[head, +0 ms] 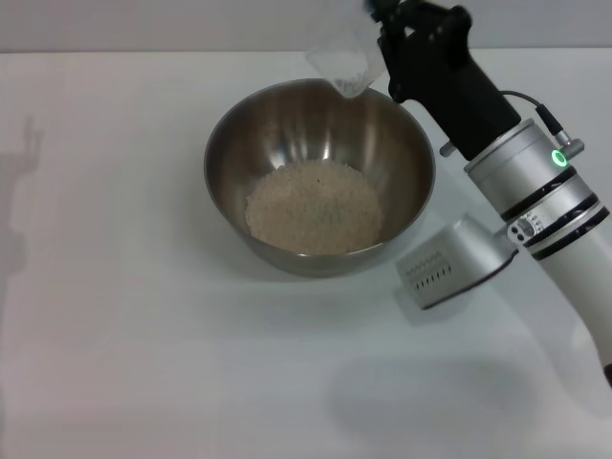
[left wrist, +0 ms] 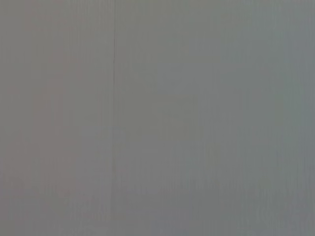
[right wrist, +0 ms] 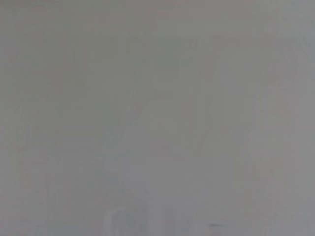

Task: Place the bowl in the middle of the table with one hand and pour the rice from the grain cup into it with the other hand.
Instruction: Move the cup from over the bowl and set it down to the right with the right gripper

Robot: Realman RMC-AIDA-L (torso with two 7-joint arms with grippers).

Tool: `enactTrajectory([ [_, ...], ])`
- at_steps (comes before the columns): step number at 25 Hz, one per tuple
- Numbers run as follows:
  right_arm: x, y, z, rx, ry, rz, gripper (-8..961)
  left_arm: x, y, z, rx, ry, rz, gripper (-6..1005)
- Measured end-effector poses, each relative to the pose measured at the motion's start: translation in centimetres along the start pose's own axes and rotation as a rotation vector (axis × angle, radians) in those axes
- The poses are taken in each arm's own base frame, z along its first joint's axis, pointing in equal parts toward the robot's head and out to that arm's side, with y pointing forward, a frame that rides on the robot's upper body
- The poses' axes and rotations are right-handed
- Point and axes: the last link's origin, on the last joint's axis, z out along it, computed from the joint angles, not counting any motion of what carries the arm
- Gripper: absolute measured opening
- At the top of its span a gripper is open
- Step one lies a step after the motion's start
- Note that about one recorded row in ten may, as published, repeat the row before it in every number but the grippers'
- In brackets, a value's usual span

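Count, head view: one bowl (head: pixel 319 177), centre frame, on one table (head: pixel 124 316). One heap of rice (head: pixel 314 207) inside the bowl. One grain cup (head: pixel 344 59), top centre. One arm in view, one right gripper (head: pixel 382 33), top right of centre.

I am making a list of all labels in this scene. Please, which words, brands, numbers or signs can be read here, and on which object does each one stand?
None: no readable text anywhere.
Steel bowl, rice, grain cup, table: no writing visible.
Right arm: a glowing green ring light and small marks on the black band, too small to read.
Both wrist views: plain grey, nothing to read.
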Motion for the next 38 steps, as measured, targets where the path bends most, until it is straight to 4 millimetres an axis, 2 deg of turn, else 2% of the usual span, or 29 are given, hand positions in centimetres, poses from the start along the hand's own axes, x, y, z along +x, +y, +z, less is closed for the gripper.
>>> enactTrajectory([
  [6, 0.4, 0.0, 0.2, 0.012, 0.121, 0.184, 0, 0.0, 0.0, 0.0, -0.002, 0.001, 0.000, 700],
  [7, 0.7, -0.1, 0.3, 0.030, 0.171, 0.292, 0, 0.0, 0.1, 0.0, -0.002, 0.002, 0.000, 700],
  [9, 0.7, -0.1, 0.3, 0.042, 0.191, 0.345, 0, 0.1, 0.1, 0.1, -0.004, 0.003, 0.000, 700],
  [10, 0.7, -0.2, 0.2, 0.068, 0.233, 0.464, 0, 0.1, 0.1, 0.1, -0.005, 0.004, 0.000, 700],
  [11, 0.7, -0.2, 0.2, 0.068, 0.233, 0.464, 0, 0.1, 0.1, 0.1, -0.005, 0.004, 0.000, 700],
  [12, 0.8, -0.2, 0.0, 0.087, 0.262, 0.546, 0, 0.1, 0.2, 0.2, -0.006, 0.005, -0.001, 700],
  [15, 1.2, -0.2, -0.2, 0.114, 0.314, 0.639, 0, 0.2, 0.2, 0.2, -0.007, 0.008, 0.000, 700],
  [23, 2.3, 0.3, -1.7, 0.174, 0.470, 0.825, 0, 0.2, 0.2, 0.3, -0.009, 0.008, 0.001, 700],
  [30, 3.9, 2.2, -4.2, 0.187, 0.629, 1.037, 0, 0.2, 0.2, 0.3, -0.012, 0.007, 0.008, 700],
  [38, 3.9, 2.7, -5.8, 0.205, 0.674, 1.097, 0, 0.6, 0.7, 0.8, -0.023, 0.020, 0.010, 700],
])
